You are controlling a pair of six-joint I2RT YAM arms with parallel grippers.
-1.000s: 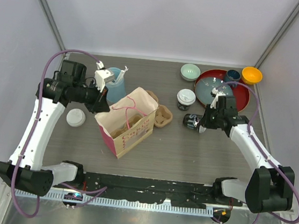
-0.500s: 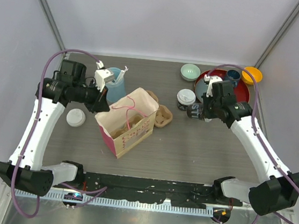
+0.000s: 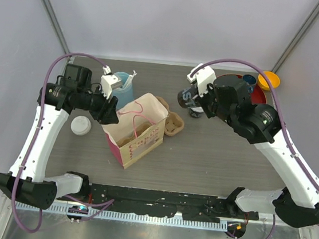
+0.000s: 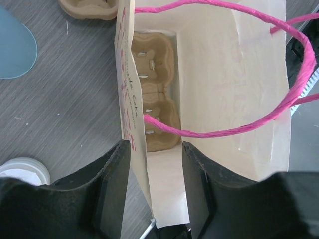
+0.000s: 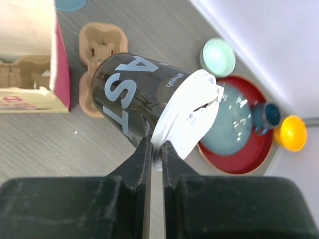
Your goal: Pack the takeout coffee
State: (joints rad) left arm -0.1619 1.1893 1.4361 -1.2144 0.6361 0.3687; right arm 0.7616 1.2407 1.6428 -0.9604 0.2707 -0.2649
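My right gripper is shut on the white lid rim of a black paper coffee cup. It holds the cup tilted in the air, right of the bag. A second cup's dark base shows under that gripper, and the rest of it is hidden. The cream paper bag with pink handles stands open with a cardboard carrier inside. My left gripper is open, and its jaws straddle the bag's left wall.
A loose cardboard carrier lies right of the bag. A light-blue cup stands behind it. A round white lid sits at left. A mint bowl, red plate, dark-blue mug and yellow bowl are back right.
My right arm has lifted the black cup off the table and carried it back and left, nearer the bag. The left arm and the bag have not moved.
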